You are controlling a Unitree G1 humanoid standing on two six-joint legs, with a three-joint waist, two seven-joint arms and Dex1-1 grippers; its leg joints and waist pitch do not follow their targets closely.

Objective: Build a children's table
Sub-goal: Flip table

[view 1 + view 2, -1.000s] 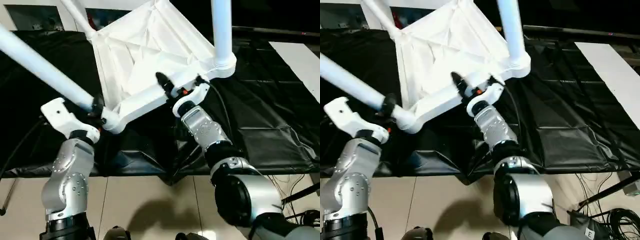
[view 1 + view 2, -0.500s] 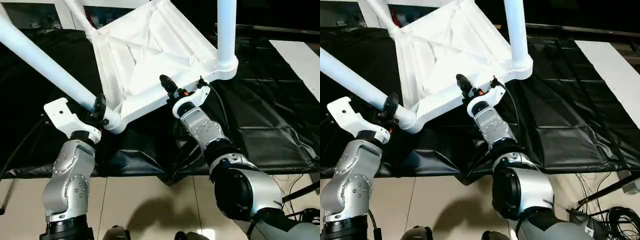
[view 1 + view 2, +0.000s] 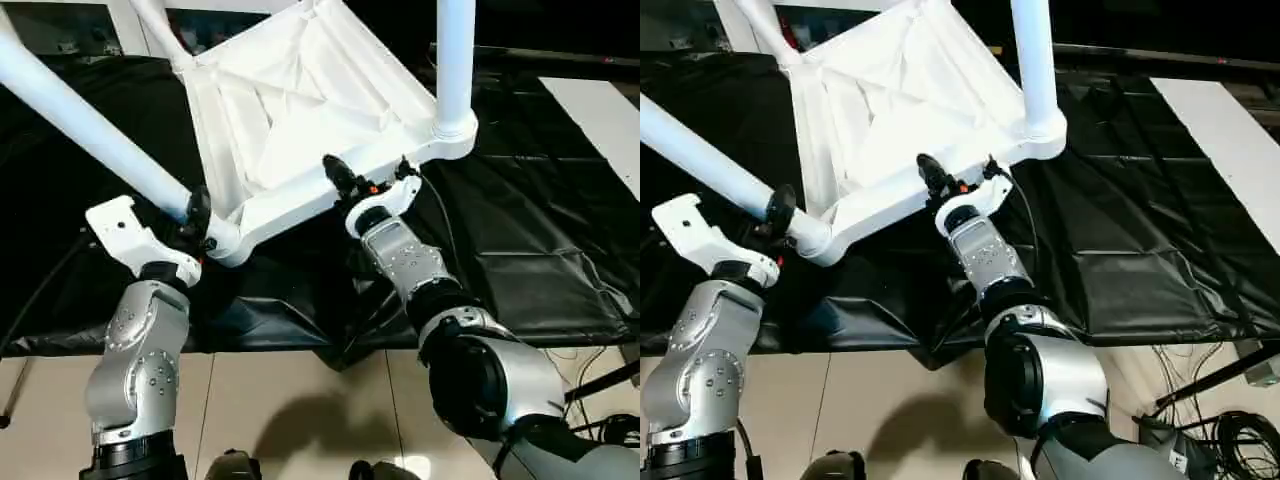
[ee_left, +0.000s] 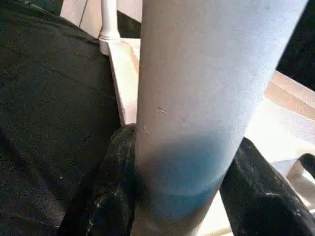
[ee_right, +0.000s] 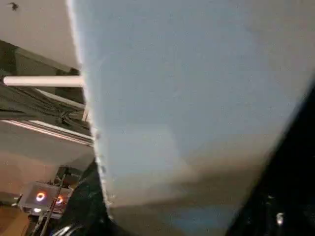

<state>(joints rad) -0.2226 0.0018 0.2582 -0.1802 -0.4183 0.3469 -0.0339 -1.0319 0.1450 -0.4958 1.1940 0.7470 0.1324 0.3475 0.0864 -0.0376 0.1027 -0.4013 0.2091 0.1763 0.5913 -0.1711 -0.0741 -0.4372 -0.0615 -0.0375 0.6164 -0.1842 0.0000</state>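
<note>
Your left tool [image 3: 197,222] is pinching a white leg [image 3: 90,125] of the children's table just above its corner socket [image 3: 225,240]; in the left wrist view the black fingers [image 4: 106,196] are pressing against either side of that leg. Your right tool [image 3: 345,182] is sitting at the near rim of the table top [image 3: 300,110], beside the socket carrying another leg [image 3: 455,60]; one black finger is lying over the rim, but you cannot tell whether the tool is pinching it, since the rim is crowding the right wrist view.

The table is lying upside down on the black-draped counter [image 3: 520,240], ribbed underside toward you. Both legs are running out of the frame, so their ends are cut off. No writing or label is showing anywhere readable.
</note>
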